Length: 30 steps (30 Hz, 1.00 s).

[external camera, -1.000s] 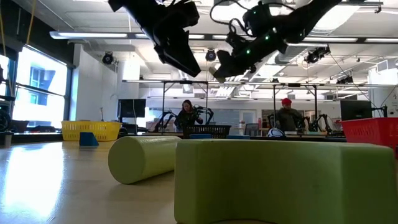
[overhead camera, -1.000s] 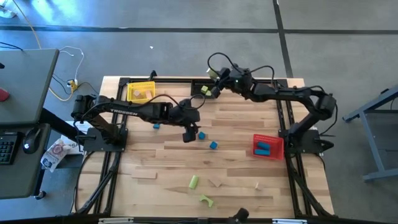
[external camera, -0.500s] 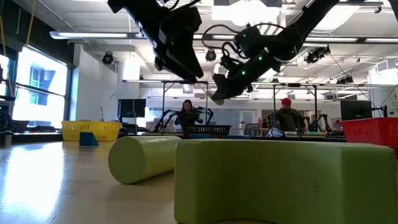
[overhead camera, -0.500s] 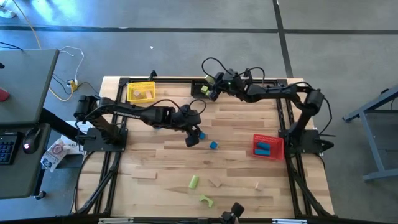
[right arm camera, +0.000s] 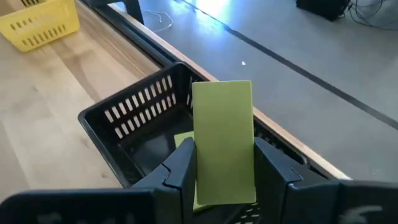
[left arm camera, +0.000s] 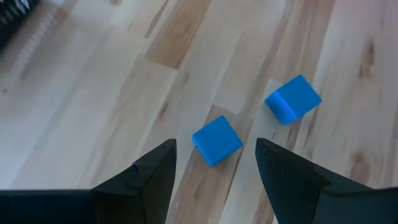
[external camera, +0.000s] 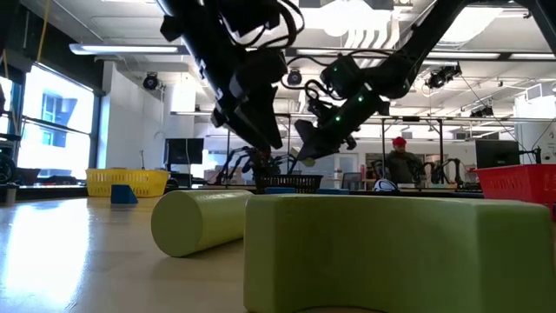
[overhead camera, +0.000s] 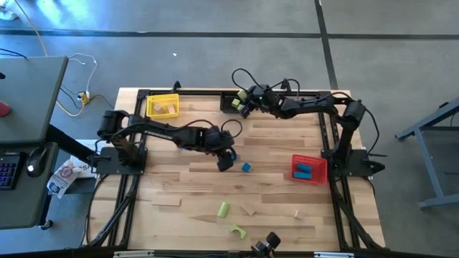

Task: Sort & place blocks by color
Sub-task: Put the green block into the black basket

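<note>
My left gripper (left arm camera: 216, 149) stands open about a hand's width above the table, its fingers still above a blue cube (left arm camera: 216, 140) without touching it. A second blue block (left arm camera: 292, 99) lies on the wood close beside the cube. In the high view this gripper (overhead camera: 225, 163) is at the table's middle. My right gripper (right arm camera: 224, 163) is shut on a light green bar (right arm camera: 222, 134) over the black bin (right arm camera: 140, 121) at the far edge. A smaller green piece lies in that bin. The low view shows both grippers (external camera: 261, 135) (external camera: 306, 149) low over the table. My right gripper pinches the green bar's two long sides (right arm camera: 199, 155) between its two fingers, near the end closest to the wrist. The fingers slant down from the table's right toward the far left and lie along the bar. It sticks out past the fingertips, lifted clear above the bin.
A yellow bin (overhead camera: 162, 105) stands at the far left and a red bin (overhead camera: 309, 168) with blue blocks at the right. Near the front edge lie a green cylinder (overhead camera: 223, 208), a green arch (overhead camera: 237, 231) and tan pieces (overhead camera: 166, 203) (overhead camera: 248, 210).
Both grippers have sunk. My left gripper has come down over the blue cube, rolling at the wrist, and stays open. My right gripper has come down toward the black bin and a little toward the table's left with the green bar.
</note>
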### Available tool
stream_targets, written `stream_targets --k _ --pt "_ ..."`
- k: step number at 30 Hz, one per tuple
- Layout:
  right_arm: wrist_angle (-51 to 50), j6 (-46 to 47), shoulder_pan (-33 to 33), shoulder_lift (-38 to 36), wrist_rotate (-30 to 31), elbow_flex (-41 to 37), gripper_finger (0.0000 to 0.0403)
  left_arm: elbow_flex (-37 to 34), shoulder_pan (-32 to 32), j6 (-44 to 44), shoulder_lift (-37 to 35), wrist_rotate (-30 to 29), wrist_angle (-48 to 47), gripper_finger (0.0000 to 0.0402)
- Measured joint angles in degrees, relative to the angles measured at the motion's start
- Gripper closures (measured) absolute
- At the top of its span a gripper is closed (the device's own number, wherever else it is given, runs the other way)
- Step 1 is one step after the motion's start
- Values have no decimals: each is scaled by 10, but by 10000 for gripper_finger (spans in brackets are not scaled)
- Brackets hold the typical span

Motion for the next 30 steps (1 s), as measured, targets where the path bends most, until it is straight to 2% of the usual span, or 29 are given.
stream_targets --k 13,20,30 --pt "2 7 -2 0 -5 0 297 0 -2 -117 60 -5 52 197" --pt "1 4 -2 0 -20 0 296 0 -7 -123 91 -5 87 197" --pt "-4 6 -2 22 -26 0 295 0 -7 -122 93 -5 87 197"
